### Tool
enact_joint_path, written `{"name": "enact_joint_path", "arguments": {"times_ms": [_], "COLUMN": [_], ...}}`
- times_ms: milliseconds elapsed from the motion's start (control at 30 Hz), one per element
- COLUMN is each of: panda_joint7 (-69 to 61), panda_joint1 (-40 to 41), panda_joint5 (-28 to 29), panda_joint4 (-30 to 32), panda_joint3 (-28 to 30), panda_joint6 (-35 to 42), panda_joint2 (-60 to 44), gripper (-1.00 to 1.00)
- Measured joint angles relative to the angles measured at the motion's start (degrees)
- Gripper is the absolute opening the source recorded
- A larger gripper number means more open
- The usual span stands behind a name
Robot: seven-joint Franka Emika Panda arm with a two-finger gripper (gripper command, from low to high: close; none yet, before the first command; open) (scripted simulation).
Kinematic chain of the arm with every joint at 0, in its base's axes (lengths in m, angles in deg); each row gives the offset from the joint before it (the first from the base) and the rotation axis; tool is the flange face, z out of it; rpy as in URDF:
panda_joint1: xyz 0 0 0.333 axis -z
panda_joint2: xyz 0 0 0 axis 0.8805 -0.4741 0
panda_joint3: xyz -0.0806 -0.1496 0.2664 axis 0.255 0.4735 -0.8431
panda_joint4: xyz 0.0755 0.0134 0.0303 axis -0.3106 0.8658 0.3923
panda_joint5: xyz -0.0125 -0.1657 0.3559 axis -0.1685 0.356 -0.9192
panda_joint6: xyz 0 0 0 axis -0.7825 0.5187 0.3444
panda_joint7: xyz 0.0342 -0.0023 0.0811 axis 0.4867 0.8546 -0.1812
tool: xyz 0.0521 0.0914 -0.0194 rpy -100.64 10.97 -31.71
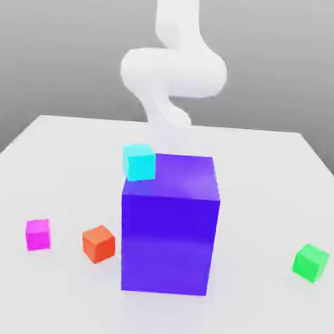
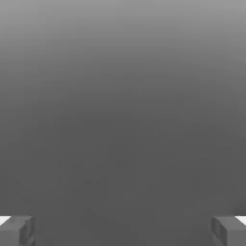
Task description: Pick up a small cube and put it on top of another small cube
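Observation:
The small magenta-pink cube (image 1: 38, 234) rests on the white table (image 1: 266, 191) near the front, at the exterior view's left. Just beside it, toward the right, is a small orange-red cube (image 1: 98, 244). A small green cube (image 1: 310, 263) lies at the exterior view's right. My white arm (image 1: 173, 72) rises at the back, behind the big blue-violet block (image 1: 169, 226), far from all these cubes. In the hand view my gripper (image 2: 123, 233) is open, its fingertips (image 2: 17, 230) wide apart with nothing between them, facing plain grey background.
The big blue-violet block stands in the middle of the table between the orange-red and green cubes. A small cyan cube (image 1: 139, 161) overlaps its upper left corner; whether it rests on the block I cannot tell.

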Motion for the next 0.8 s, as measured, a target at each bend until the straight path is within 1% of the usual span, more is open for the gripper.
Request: {"name": "enact_joint_path", "arguments": {"times_ms": [267,500,667,800], "panda_joint7": [10.80,18.88,22.96,23.68], "panda_joint1": [11.36,19.78,24.41,27.88], "panda_joint5": [4.94,7.59,7.11,3.20], "panda_joint4": [7.78,14.44,19.26,23.18], "panda_joint3": [1.44,4.97,8.69,11.76], "panda_joint6": [-8.47,-15.75,-21.10,-25.55], "panda_joint2": [-13.48,-24.96,-33.07,-39.53], "gripper": [0.00,0.00,0.00,0.00]}}
